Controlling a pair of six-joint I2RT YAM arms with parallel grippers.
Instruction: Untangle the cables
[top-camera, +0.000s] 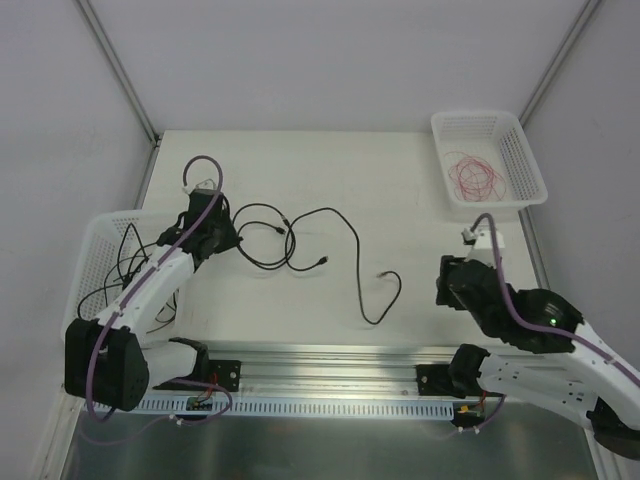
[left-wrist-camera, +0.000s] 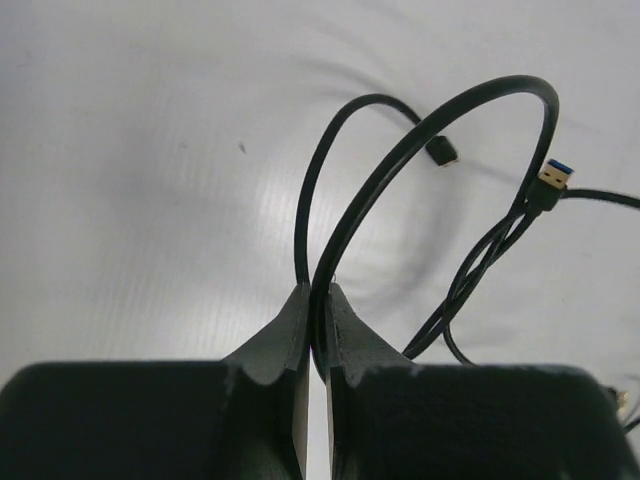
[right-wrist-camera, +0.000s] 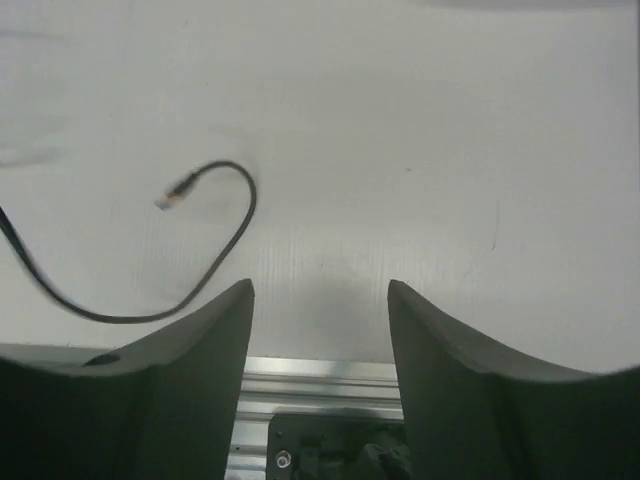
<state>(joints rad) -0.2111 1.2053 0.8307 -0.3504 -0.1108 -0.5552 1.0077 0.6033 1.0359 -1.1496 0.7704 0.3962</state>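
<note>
Two baskets: left basket (top-camera: 92, 232) beside the left tool (top-camera: 232, 242), right basket (top-camera: 533, 165) past the right tool (top-camera: 443, 283). One red wire (top-camera: 476, 176). Loose black cables (top-camera: 356, 250): two, I think.

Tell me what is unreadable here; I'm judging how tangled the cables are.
- Top view: black cables in the left basket, partly covered by the left arm.
- Left wrist view: pinched cable vanishes between fingers of left gripper.
- Right wrist view: the loose cable runs off the left edge; its plug is blurred.
- Top view: red wire, too small for knots.

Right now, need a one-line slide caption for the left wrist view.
Left arm's jaws shut on black cables that arc over the white table toward a blue-tipped plug.
</note>
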